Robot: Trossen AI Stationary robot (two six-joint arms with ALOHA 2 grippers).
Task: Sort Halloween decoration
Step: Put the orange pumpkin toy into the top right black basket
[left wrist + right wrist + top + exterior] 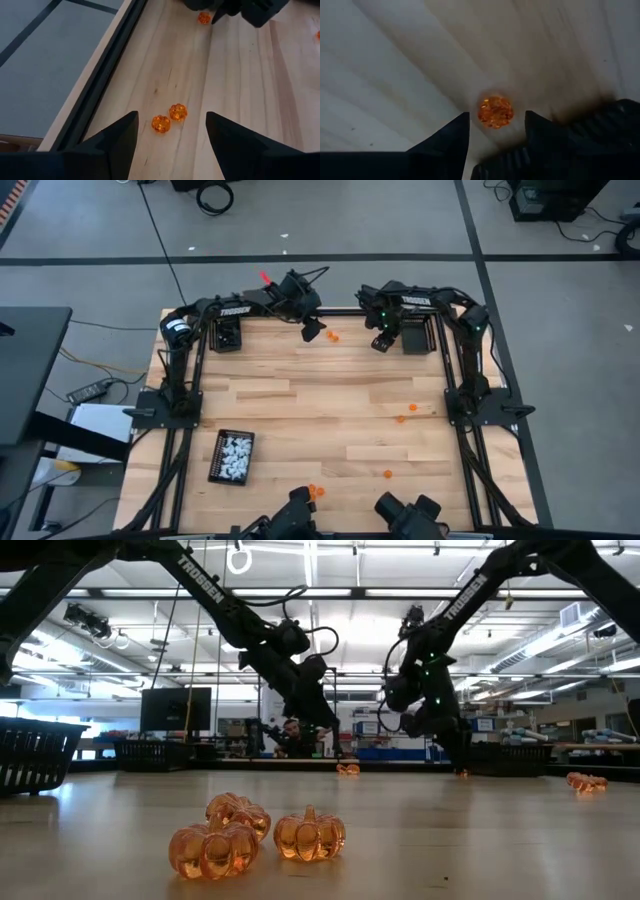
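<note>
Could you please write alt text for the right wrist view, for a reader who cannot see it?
An orange pumpkin trinket sits on the pale wooden table, centred between the open fingers of the right gripper, which do not yet touch it. A black tray edges in at one side.

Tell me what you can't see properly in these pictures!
- Tray of white trinkets, high view: pieces too small to tell shapes.
- Far trays, high view: the arms cover them, contents hidden.
- Pumpkin, right wrist view: blurred, so whether the right end effector touches it is unclear.
- Black trinkets: none can be made out.
- Left end effector: open over two pumpkins.
</note>
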